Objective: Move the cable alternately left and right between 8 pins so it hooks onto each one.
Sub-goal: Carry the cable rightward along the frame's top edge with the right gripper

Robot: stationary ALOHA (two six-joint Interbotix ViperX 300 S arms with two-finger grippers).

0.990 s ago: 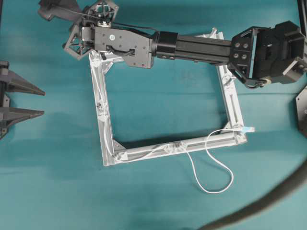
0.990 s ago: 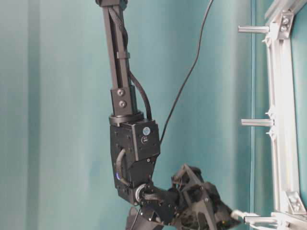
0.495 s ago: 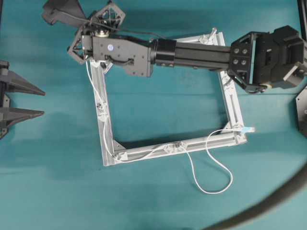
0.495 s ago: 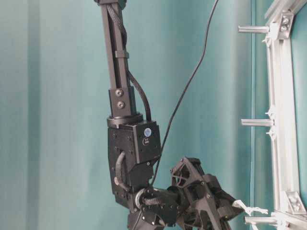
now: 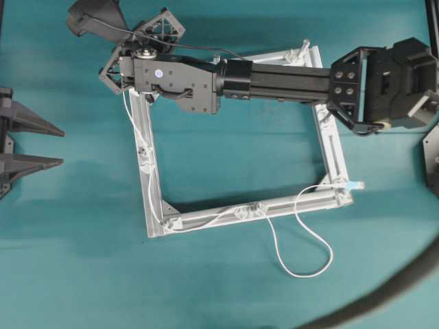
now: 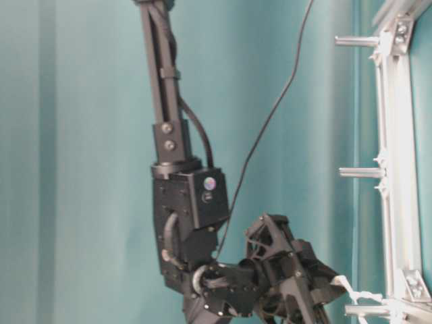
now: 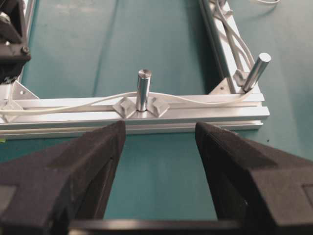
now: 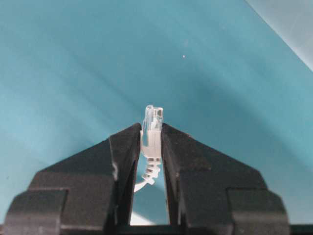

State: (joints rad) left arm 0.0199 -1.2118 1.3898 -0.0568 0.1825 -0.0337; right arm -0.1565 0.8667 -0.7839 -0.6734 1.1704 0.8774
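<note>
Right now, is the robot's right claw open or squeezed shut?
Squeezed shut: the right gripper pinches the cable just behind its clear plug.

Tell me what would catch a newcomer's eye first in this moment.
The long black right arm stretches across the top of the square silver frame, its gripper shut on the cable's clear plug at the frame's top left corner. The white cable trails down the left bar, along the bottom bar, then loops onto the teal table.

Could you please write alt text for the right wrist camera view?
The right gripper pinches the clear plug of the white cable between its two black fingers, plug tip pointing up past the fingertips. Behind lies a teal surface, pale grey at the upper right corner.
</note>
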